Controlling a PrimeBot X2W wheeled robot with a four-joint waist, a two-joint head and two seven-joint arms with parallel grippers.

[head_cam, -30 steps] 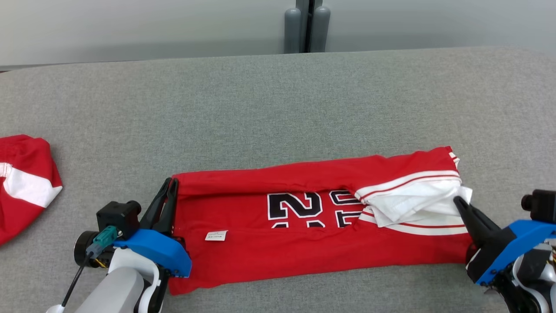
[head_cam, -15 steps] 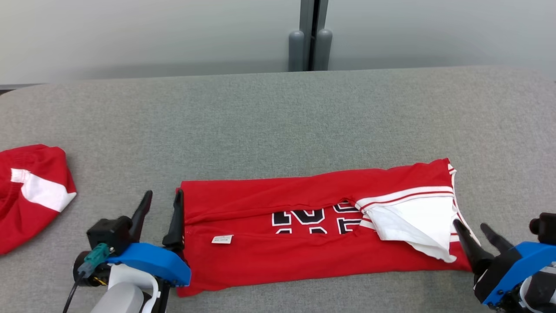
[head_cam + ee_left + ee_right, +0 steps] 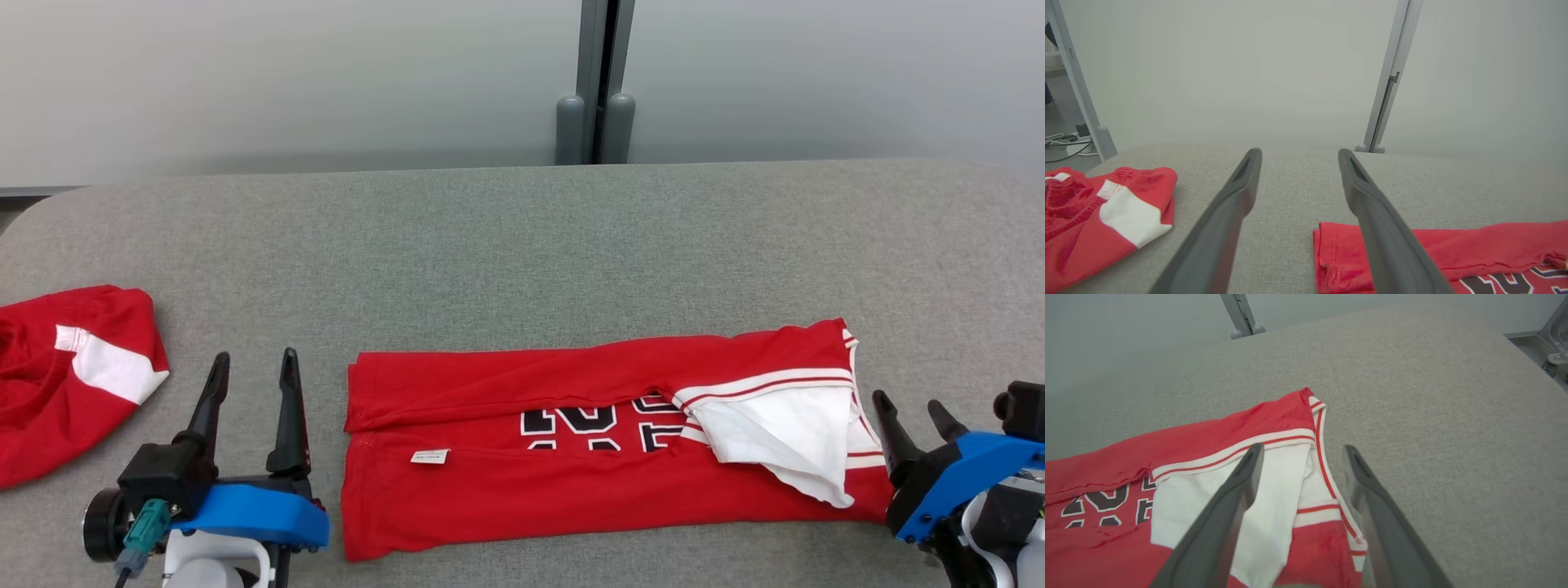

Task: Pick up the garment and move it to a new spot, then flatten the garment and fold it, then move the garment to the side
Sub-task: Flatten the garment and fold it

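The garment [image 3: 571,490] is a red jersey with black numbers and white trim, folded into a long strip across the grey table [image 3: 522,245]; it also shows as the jersey [image 3: 1474,249] and jersey [image 3: 1208,437] in the wrist views. A white flap lies turned over at its right end. My left gripper [image 3: 253,371] stands open just left of the strip's left edge, holding nothing. At the strip's right end my right gripper [image 3: 913,406] is open too, its fingers [image 3: 1237,490] raised over the white-trimmed edge.
A second red and white garment [image 3: 73,376] lies bunched at the table's left edge, also seen as the bunched cloth [image 3: 1094,212]. Behind the table stands a pale wall with a grey post [image 3: 596,90]. The far half of the table is bare cloth.
Both grippers have opened and let go of the jersey's ends, then drawn back off it. The white flap settled flat. The head camera has tilted, showing more wall.
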